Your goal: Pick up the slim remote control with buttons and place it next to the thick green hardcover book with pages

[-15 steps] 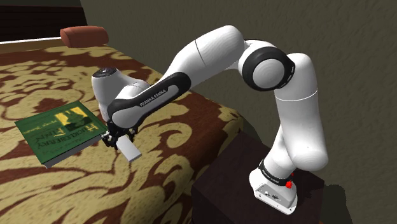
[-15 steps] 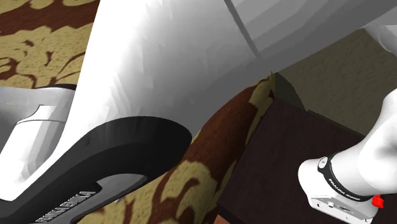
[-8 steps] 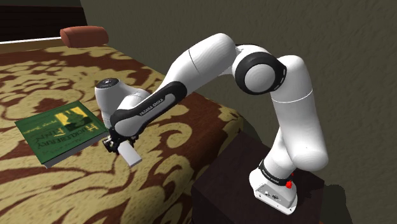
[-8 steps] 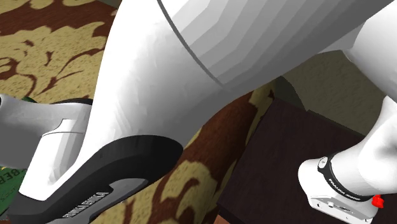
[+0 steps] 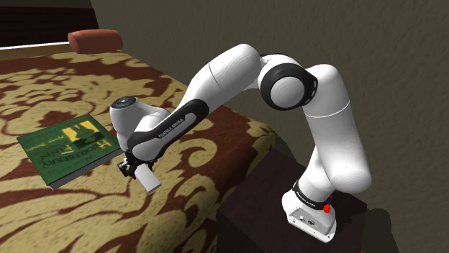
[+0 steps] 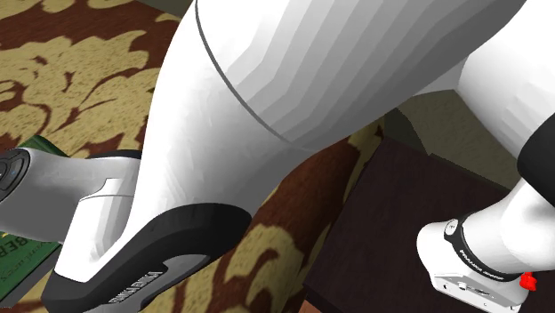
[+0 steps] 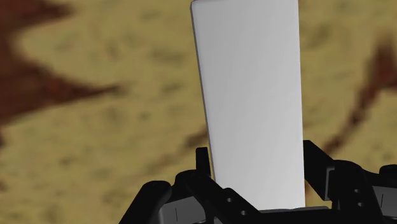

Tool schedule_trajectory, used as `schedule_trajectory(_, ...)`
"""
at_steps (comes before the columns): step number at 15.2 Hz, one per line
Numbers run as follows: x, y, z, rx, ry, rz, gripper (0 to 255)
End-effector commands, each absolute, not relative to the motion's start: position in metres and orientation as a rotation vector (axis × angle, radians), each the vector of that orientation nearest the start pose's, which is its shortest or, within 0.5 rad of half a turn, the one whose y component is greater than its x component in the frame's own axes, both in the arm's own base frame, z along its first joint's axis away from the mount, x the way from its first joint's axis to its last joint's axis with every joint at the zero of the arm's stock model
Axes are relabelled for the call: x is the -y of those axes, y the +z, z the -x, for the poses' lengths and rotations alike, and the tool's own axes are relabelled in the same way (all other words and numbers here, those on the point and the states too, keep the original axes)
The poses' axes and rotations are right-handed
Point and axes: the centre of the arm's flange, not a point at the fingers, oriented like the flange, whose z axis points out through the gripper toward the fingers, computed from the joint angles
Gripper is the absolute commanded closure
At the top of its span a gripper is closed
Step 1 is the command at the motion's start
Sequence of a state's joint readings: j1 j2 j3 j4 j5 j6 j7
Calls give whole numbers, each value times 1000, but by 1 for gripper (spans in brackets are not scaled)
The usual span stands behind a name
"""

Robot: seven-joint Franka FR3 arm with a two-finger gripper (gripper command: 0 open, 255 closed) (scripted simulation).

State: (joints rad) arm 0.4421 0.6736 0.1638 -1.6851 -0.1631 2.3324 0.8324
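A slim plain white remote (image 5: 149,177) hangs just above the patterned bedspread, clasped in my black gripper (image 5: 134,167). In the wrist view the remote (image 7: 253,108) is a flat white slab standing up between the two black fingers (image 7: 202,167), and no buttons show on it. The gripper (image 7: 257,184) is shut on the remote's near end. The thick green hardcover book (image 5: 67,148) lies flat on the bed, a short way towards the shoulder view's left of the remote. A green corner of the book (image 6: 20,258) peeks out at the second exterior view's left edge.
The bed (image 5: 86,208) with its brown and tan pattern fills the shoulder view's left half; a red-brown pillow (image 5: 96,38) lies at its far end. My dark box stand (image 5: 288,215) sits beside the bed's edge. The white arm (image 6: 293,80) blocks most of the second exterior view.
The arm has lowered and drawn the remote a little down and towards the shoulder view's right, closer to the bedspread. The grip on the remote is unchanged.
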Motion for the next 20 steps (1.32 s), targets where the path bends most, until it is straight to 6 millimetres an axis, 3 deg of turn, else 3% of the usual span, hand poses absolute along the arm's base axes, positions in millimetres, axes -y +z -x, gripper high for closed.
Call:
schedule_trajectory(1,-374,210,-565,-233,0,3153,255)
schedule_trajectory(4,-374,210,-565,-233,0,3153,255)
schedule_trajectory(5,-374,210,-565,-233,0,3153,0)
schedule_trajectory(10,-374,210,-565,-233,1,3153,0)
schedule_trajectory(14,-375,260,-565,-233,0,3153,0)
schedule_trajectory(20,-375,260,-565,-233,0,3153,0)
